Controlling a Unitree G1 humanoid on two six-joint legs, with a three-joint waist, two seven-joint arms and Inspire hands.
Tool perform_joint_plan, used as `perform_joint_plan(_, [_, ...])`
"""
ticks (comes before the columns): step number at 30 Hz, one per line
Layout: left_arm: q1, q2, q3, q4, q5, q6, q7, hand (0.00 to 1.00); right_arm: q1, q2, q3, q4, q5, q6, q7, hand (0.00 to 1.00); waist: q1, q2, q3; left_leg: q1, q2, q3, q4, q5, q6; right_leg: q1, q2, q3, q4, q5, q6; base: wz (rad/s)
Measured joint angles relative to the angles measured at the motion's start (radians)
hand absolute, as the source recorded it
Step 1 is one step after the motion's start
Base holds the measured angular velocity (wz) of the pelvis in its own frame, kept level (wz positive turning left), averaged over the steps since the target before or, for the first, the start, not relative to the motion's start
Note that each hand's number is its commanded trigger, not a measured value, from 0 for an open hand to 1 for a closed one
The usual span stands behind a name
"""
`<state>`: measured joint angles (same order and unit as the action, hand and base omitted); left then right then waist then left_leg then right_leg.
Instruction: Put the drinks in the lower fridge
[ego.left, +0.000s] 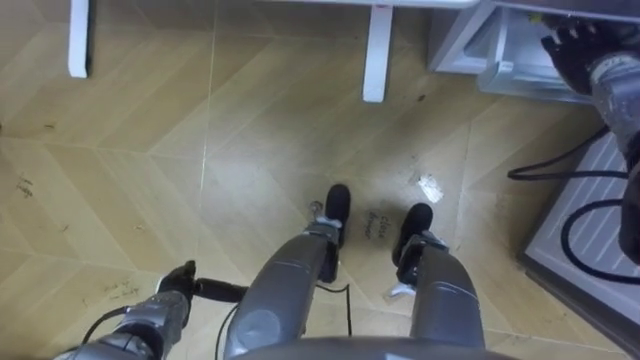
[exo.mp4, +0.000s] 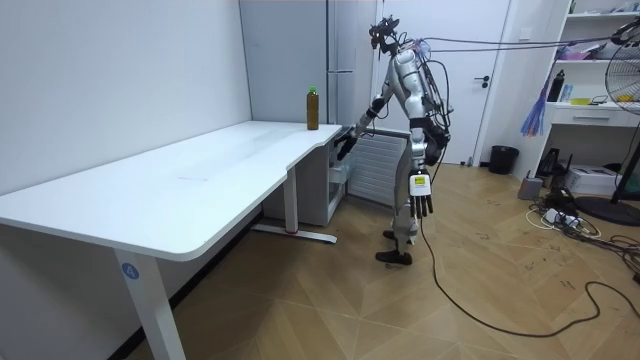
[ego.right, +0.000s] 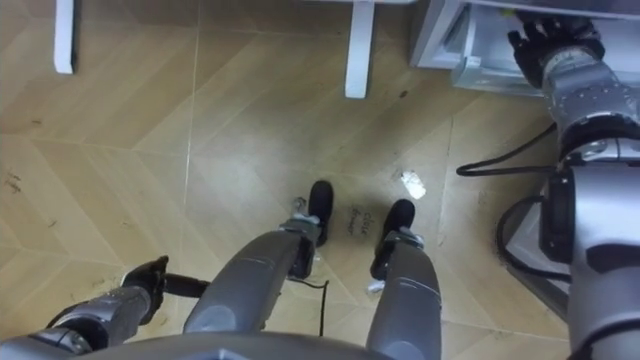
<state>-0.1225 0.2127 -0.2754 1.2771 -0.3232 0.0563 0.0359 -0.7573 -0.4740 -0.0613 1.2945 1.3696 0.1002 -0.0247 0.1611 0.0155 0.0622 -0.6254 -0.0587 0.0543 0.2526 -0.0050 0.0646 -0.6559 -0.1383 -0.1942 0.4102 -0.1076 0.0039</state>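
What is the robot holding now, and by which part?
The left hand hangs open, holding nothing. The right hand is at the fridge; it grips nothing.

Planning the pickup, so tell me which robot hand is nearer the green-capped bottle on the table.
Right. The right robot hand is raised by the table end, just below the green-capped bottle; the left robot hand hangs low at the robot's side, farther off.
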Motion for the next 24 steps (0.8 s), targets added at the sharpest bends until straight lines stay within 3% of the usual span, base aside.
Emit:
perform_joint_plan(6, [0.004, 0.0, 0.026, -0.001, 0.0, 0.0, -0.021, 0.0, 0.159, 0.01, -0.005, -0.009, -0.006, 0.0, 0.062, 0.0, -0.027, -0.005, -0.0021, 0.106, 0.008, 0.002, -0.019, -0.025, 0.006, 0.135, 0.022, 0.004, -0.069, 0.0, 0.013, 0.07])
perform_joint_plan(8, [0.007, 0.0, 0.059, -0.002, 0.001, -0.004, -0.025, 0.0, 0.209, 0.032, -0.021, -0.035, -0.028, -0.011, 0.07, 0.0, -0.047, -0.011, -0.0046, 0.137, 0.013, 0.01, -0.03, -0.027, 0.006, 0.173, 0.028, 0.002, -0.093, 0.004, 0.015, -0.06])
perform_joint_plan(11, [0.029, 0.002, 0.082, -0.007, 0.0, -0.015, -0.024, 0.0, 0.344, 0.099, -0.024, -0.095, -0.032, -0.026, 0.074, 0.0, -0.06, -0.025, -0.0209, 0.201, 0.028, 0.02, -0.038, -0.043, -0.001, 0.259, 0.05, 0.003, -0.158, 0.025, 0.012, -0.17])
perform_joint_plan(13, [0.06, 0.002, 0.093, -0.031, -0.02, -0.018, -0.023, 0.0, 0.427, 0.139, 0.0, -0.099, -0.031, -0.025, 0.073, 0.0, -0.074, -0.03, -0.0365, 0.25, 0.03, 0.025, -0.042, -0.057, -0.006, 0.315, 0.059, 0.004, -0.185, 0.027, 0.011, -0.12])
perform_joint_plan(17, [0.116, -0.002, 0.161, -0.052, -0.02, -0.03, -0.026, 0.0, 0.563, 0.177, -0.003, -0.111, -0.063, -0.023, 0.09, 0.0, -0.077, -0.032, -0.0488, 0.349, 0.036, 0.044, -0.067, -0.074, -0.014, 0.401, 0.07, 0.027, -0.212, 0.025, 0.01, -0.24])
perform_joint_plan(18, [0.142, -0.001, 0.19, -0.061, -0.018, -0.034, -0.025, 0.0, 0.612, 0.182, -0.003, -0.138, -0.081, -0.027, 0.092, 0.0, -0.085, -0.028, -0.0575, 0.371, 0.038, 0.045, -0.068, -0.08, -0.016, 0.427, 0.074, 0.031, -0.223, 0.022, 0.01, -0.13])
perform_joint_plan(21, [0.195, -0.001, 0.2, -0.104, -0.013, -0.034, -0.018, 0.0, 0.67, 0.206, -0.002, -0.143, -0.111, -0.052, 0.094, 0.0, -0.11, -0.026, -0.064, 0.413, 0.046, 0.05, -0.07, -0.092, -0.022, 0.475, 0.082, 0.032, -0.241, 0.019, 0.008, -0.05])
perform_joint_plan(24, [0.21, -0.008, 0.202, -0.119, 0.006, -0.033, -0.017, 0.0, 0.714, 0.234, -0.002, -0.156, -0.149, -0.056, 0.094, 0.0, -0.127, -0.029, -0.0639, 0.448, 0.048, 0.049, -0.076, -0.095, -0.027, 0.501, 0.085, 0.033, -0.244, 0.01, 0.004, 0.0])
